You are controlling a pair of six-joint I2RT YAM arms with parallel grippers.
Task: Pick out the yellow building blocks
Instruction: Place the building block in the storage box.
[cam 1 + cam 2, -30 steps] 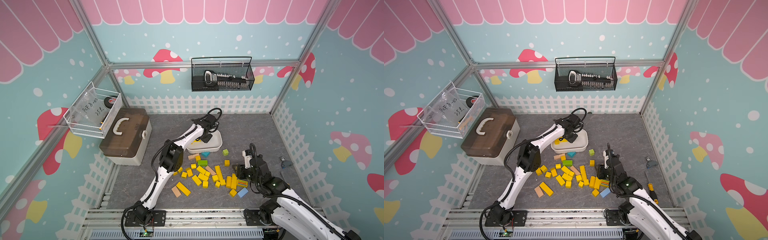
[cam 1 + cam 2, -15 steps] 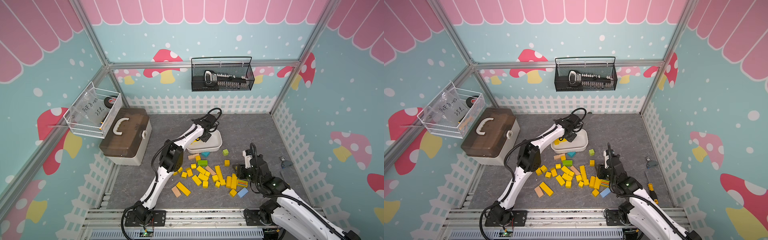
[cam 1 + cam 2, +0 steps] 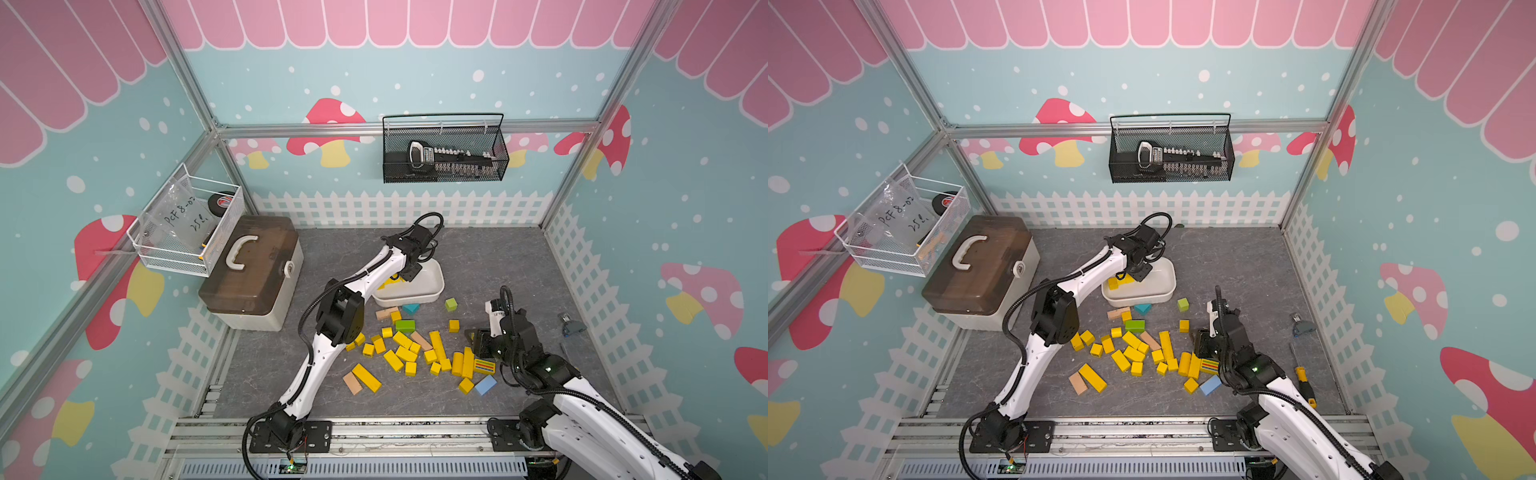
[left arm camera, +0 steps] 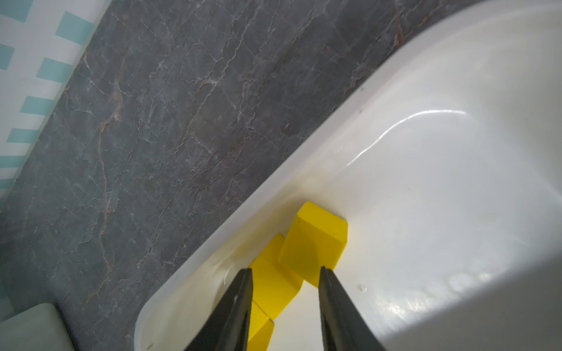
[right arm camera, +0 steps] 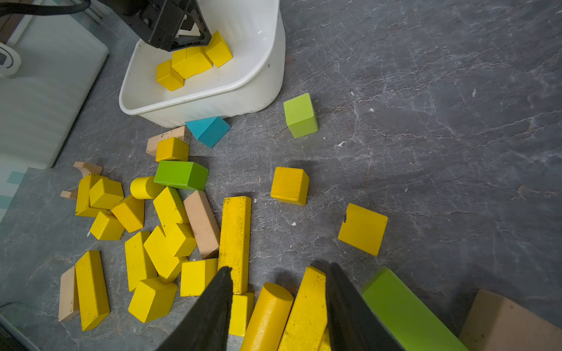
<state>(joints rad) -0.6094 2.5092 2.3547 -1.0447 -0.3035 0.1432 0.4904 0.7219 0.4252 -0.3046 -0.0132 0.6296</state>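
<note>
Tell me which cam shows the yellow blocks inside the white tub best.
Right wrist: the yellow blocks in the tub show clearly. Left wrist crops them behind the left tool. In both top views, the left arm hides most.

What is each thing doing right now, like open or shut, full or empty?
yellow building blocks: most loose on the floor, a few in the white tub.
white tub: upright, partly filled.
storage box: lid down.
left gripper: jaws open, over the white tub.
right gripper: jaws open, low over yellow building blocks.
</note>
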